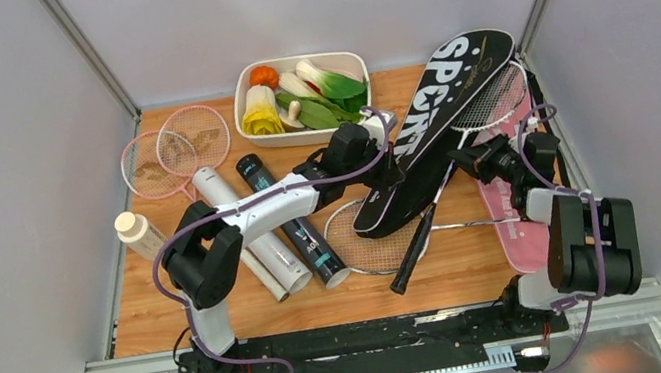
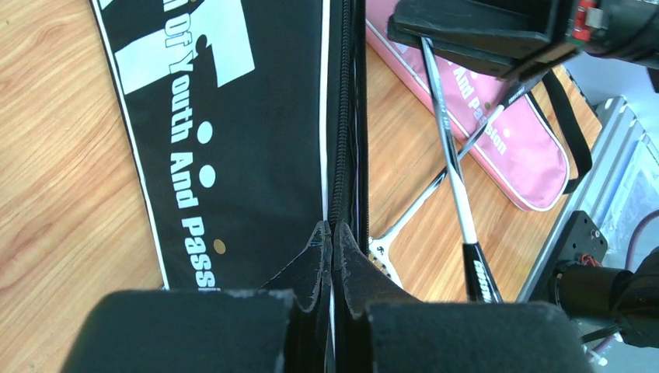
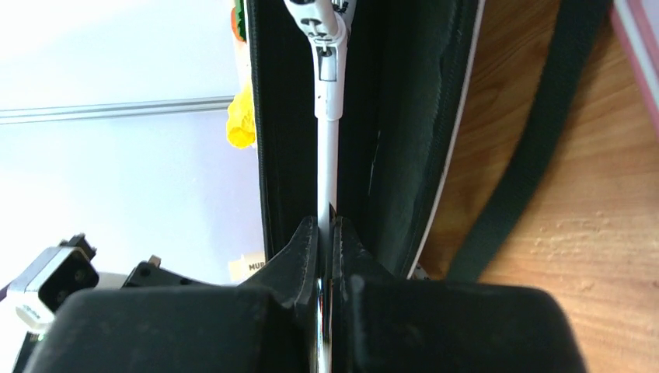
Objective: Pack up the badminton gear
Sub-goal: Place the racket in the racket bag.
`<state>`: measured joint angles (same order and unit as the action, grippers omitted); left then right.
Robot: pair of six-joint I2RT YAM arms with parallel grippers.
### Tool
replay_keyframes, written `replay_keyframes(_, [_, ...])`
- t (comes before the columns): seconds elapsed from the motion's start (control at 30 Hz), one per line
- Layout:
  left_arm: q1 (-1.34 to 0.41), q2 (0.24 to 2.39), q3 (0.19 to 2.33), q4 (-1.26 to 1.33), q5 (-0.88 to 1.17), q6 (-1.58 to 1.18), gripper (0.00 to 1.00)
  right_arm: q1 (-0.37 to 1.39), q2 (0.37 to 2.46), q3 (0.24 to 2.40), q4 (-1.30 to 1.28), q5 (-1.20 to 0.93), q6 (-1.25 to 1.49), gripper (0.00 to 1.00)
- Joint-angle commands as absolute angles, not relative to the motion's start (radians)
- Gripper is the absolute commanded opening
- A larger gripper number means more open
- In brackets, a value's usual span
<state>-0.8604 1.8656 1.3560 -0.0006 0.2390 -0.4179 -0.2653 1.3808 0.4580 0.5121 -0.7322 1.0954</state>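
Note:
The black "SPORT" cover (image 1: 452, 90) lies slanted at the back right. My left gripper (image 1: 391, 174) (image 2: 332, 230) is shut on its zipper edge (image 2: 340, 155). My right gripper (image 1: 466, 160) (image 3: 327, 227) is shut on the shaft (image 3: 329, 148) of a silver racquet. That racquet's head (image 1: 494, 98) sits at the cover's mouth, and its black handle (image 1: 415, 251) points toward the front. A second silver racquet (image 1: 370, 236) lies flat under the cover's lower end. The pink cover (image 1: 521, 231) (image 2: 497, 140) lies at the right. Two pink racquets (image 1: 174, 152) rest at the back left, with a white tube (image 1: 255, 245) and a black tube (image 1: 297, 222) beside them.
A white tray (image 1: 356, 58) of toy vegetables stands at the back centre. At the left edge lies a small white bottle (image 1: 139, 234) with a cream cap. A black strap (image 3: 536, 155) trails across the wood beside the black cover. Walls close in on three sides.

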Motion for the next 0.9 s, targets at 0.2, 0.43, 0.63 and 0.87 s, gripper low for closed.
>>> replay_keyframes(0.2, [-0.86,1.798,1.328,0.134,0.326,-0.465,0.0,-0.221,1.511,0.577,0.67,-0.757,1.093,0.0])
replay_keyframes(0.43, [-0.861,1.798,1.329,0.113,0.329,-0.442,0.0,-0.192,1.588,0.621,0.635,-0.699,1.048,0.0])
replay_keyframes(0.63, [-0.861,1.756,1.27,0.106,0.32,-0.439,0.0,-0.193,1.655,0.64,0.726,-0.658,1.15,0.0])
replay_keyframes(0.87, [-0.862,1.711,1.212,0.141,0.34,-0.461,0.0,-0.193,1.674,0.67,0.716,-0.58,1.139,0.0])
